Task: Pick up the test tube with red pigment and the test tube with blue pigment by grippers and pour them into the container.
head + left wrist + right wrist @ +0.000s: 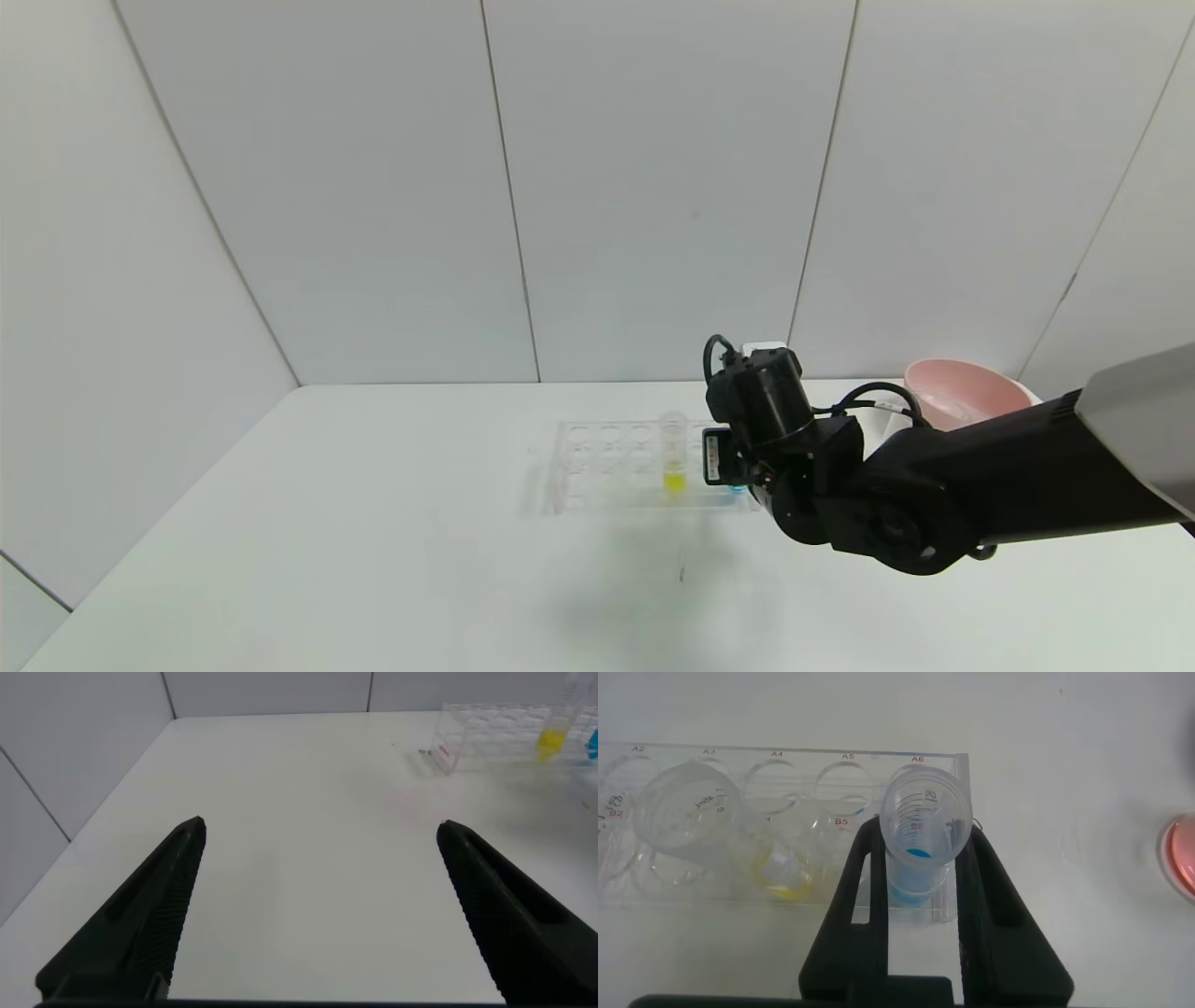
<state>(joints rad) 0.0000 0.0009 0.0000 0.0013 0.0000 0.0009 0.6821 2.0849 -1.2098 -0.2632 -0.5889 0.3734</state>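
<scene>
Right wrist view shows the right gripper (920, 882) clamped tight on the test tube with blue pigment (923, 826) in the rack (775, 770). I'd lift straight up, keeping it vertical, so nothing spills.

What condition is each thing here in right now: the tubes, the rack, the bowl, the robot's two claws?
Blue tube: upright in the rack, gripped.
Yellow tube: upright in the rack, untouched.
Rack: on the table, most holes empty.
Pink bowl: upright, right of the rack.
Right gripper: fingers shut on the blue tube.
Left gripper: fingers open, holding nothing, away from the rack.

Right end effector (920, 873) clamped; left end effector (318, 835) spread.
</scene>
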